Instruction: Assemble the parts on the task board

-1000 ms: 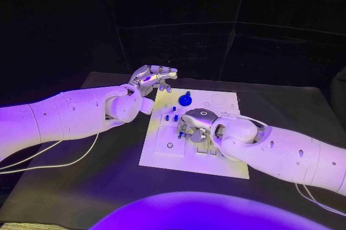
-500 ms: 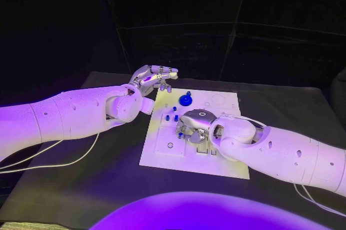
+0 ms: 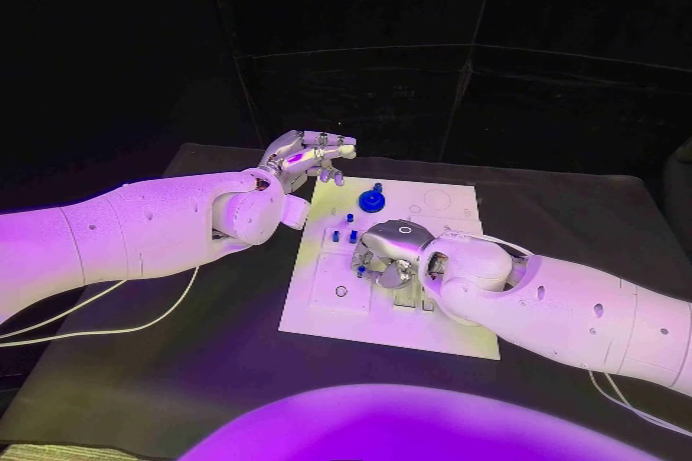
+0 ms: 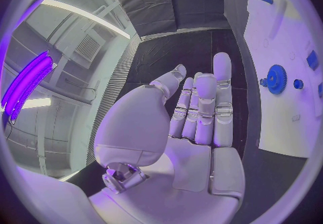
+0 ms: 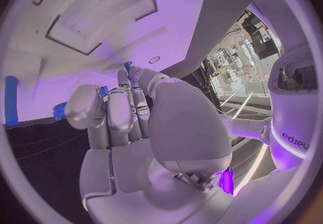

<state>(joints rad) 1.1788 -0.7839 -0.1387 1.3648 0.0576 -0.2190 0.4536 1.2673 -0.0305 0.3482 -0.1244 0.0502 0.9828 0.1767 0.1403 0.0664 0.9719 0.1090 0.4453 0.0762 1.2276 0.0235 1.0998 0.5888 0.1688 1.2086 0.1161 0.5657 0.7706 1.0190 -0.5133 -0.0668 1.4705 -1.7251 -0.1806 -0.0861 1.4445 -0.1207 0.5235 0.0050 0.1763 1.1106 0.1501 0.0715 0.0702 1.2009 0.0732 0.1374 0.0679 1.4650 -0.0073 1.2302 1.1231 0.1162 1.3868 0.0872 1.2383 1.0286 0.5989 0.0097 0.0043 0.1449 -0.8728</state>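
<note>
With a blue gear [image 3: 372, 197] and small blue pegs [image 3: 348, 219] scattered on the task board [image 3: 332, 311], assembly looks unfinished; the right hand [image 3: 389, 256] curls over the board's middle, grasp unclear, while the left hand [image 3: 306, 156] hovers empty, fingers extended, beyond its far-left corner.

A flat white rectangular task board [image 3: 325, 306] lies on a matte black table [image 3: 159, 381]. On the board are small blue parts, among them a round blue toothed gear [image 3: 372, 196] and short blue pegs [image 3: 348, 219]. Both metallic hands are silver, the left hand [image 3: 304, 153] and the right hand [image 3: 387, 253], on glossy white arms [image 3: 144, 226].
</note>
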